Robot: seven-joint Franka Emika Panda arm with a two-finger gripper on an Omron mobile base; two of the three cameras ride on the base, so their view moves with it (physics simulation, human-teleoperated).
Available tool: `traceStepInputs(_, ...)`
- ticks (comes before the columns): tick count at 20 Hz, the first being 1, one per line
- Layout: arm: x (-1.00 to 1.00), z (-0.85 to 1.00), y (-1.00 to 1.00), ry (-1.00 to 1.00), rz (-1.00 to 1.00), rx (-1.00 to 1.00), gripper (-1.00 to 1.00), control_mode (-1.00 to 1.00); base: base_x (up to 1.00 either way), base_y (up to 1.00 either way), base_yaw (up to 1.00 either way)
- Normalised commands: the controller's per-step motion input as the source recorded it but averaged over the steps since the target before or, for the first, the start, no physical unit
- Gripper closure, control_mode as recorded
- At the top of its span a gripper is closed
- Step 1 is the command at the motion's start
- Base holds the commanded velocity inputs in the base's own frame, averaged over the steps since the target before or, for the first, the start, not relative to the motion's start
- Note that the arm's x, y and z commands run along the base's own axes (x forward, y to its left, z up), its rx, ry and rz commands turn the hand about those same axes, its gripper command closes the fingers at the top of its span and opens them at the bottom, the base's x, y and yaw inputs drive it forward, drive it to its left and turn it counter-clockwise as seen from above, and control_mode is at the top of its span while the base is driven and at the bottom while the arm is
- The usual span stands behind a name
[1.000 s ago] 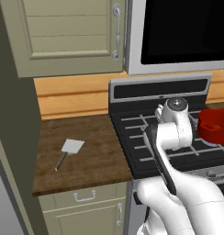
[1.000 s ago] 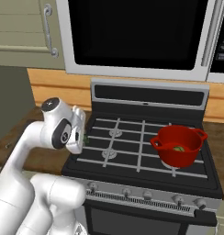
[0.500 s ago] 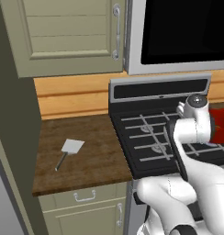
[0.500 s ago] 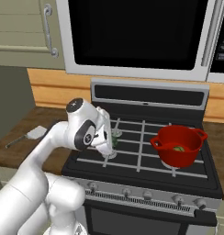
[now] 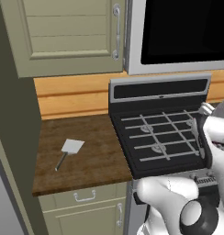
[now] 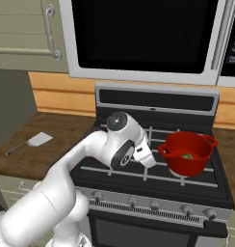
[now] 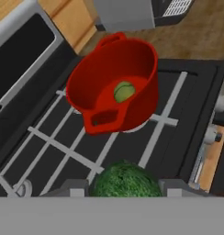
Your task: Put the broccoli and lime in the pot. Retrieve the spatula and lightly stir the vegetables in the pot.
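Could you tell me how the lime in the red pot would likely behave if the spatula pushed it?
The lime looks smooth and round, so it would probably roll. The pot walls should contain it. It looks firm, likely unharmed by light stirring.

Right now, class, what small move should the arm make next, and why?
Probably carry the broccoli on until it is over the pot's mouth, then release. The hand view shows the floret between the jaws, short of the pot above the stove grate, while the lime already lies inside and the spatula waits on the counter.
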Motion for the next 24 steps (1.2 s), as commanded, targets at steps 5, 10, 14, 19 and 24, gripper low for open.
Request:
traceStepInputs(5, 0.08, 0.11, -0.80, 0.00, 0.26, -0.01, 1.00, -1.00, 0.00, 0.00, 0.00)
traceStepInputs(10, 0.15, 0.02, -0.59, 0.00, 0.22, -0.04, 1.00, -1.00, 0.00, 0.00, 0.00)
traceStepInputs(14, 0.36, 0.04, -0.38, 0.00, 0.14, -0.01, 1.00, -1.00, 0.00, 0.00, 0.00)
traceStepInputs(19, 0.67, 0.08, -0.33, 0.02, 0.10, 0.00, 1.00, -1.00, 0.00, 0.00, 0.00)
traceStepInputs(24, 0.73, -0.23, -0.23, 0.02, 0.09, -0.01, 1.00, -1.00, 0.00, 0.00, 0.00)
